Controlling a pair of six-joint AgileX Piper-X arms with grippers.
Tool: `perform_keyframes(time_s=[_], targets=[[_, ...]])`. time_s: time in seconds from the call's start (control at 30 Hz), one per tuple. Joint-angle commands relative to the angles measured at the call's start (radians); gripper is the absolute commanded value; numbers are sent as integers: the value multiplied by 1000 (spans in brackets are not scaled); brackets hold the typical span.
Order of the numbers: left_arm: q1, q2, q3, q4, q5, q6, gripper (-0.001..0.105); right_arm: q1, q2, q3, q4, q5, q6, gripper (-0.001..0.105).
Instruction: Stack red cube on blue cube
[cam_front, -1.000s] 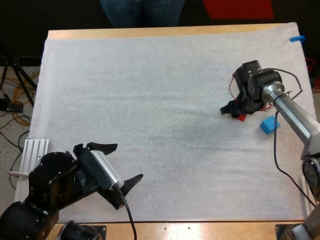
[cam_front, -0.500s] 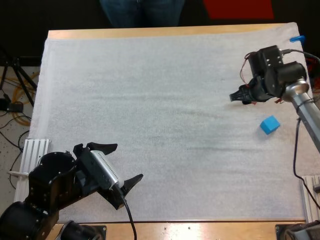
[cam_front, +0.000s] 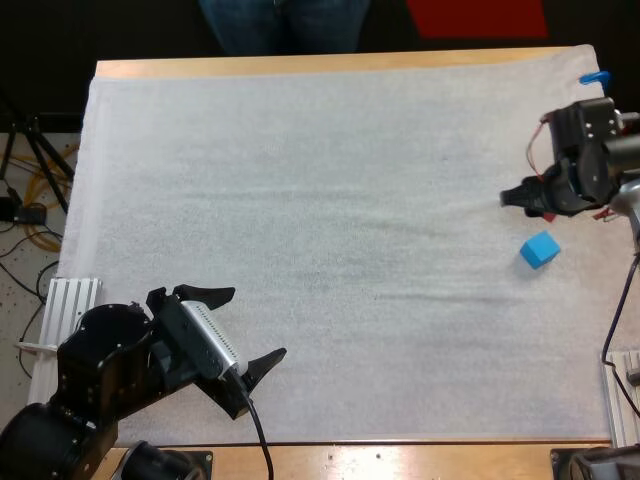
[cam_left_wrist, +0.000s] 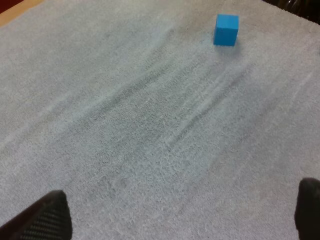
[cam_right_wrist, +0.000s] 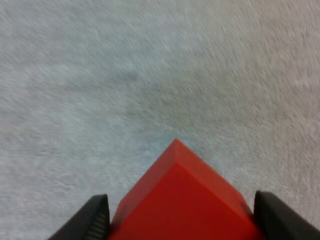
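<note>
My right gripper (cam_front: 522, 197) hangs above the mat near its right edge, just up and left of the blue cube (cam_front: 540, 250). It is shut on the red cube (cam_right_wrist: 180, 200), which the right wrist view shows pinched between the two black fingers (cam_right_wrist: 95, 217), one corner pointing forward, with bare mat beneath. The blue cube (cam_left_wrist: 226, 29) rests alone on the white mat, far across from my left gripper (cam_left_wrist: 177, 215). That left gripper (cam_front: 250, 325) stands open over the mat's near left part, nothing between its fingers.
A person's legs (cam_front: 280, 25) stand beyond the table's far edge. A white ribbed metal piece (cam_front: 65, 310) lies off the mat's left side beside my left arm. The white mat (cam_front: 320, 200) spreads flat between the two arms.
My right gripper has lifted the red cube off the mat and carried it right and slightly away, from left of the blue cube to above and beside it. The left arm stayed still.
</note>
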Motion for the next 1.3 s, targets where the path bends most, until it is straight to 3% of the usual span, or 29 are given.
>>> perform_keyframes(time_s=[0.0, 0.13, 0.47, 1.27], targets=[[-4, 1, -7, 3, 5, 0, 87, -12, -9, 16, 1, -9, 3, 22], [-4, 1, -7, 3, 5, 0, 87, -16, -11, 76, 20, -9, 3, 22], [-4, 1, -7, 3, 5, 0, 87, -16, -11, 205, -136, -9, 18, 22], [-4, 1, -7, 4, 5, 0, 87, -19, 58, 215, -165, -7, 58, 22]])
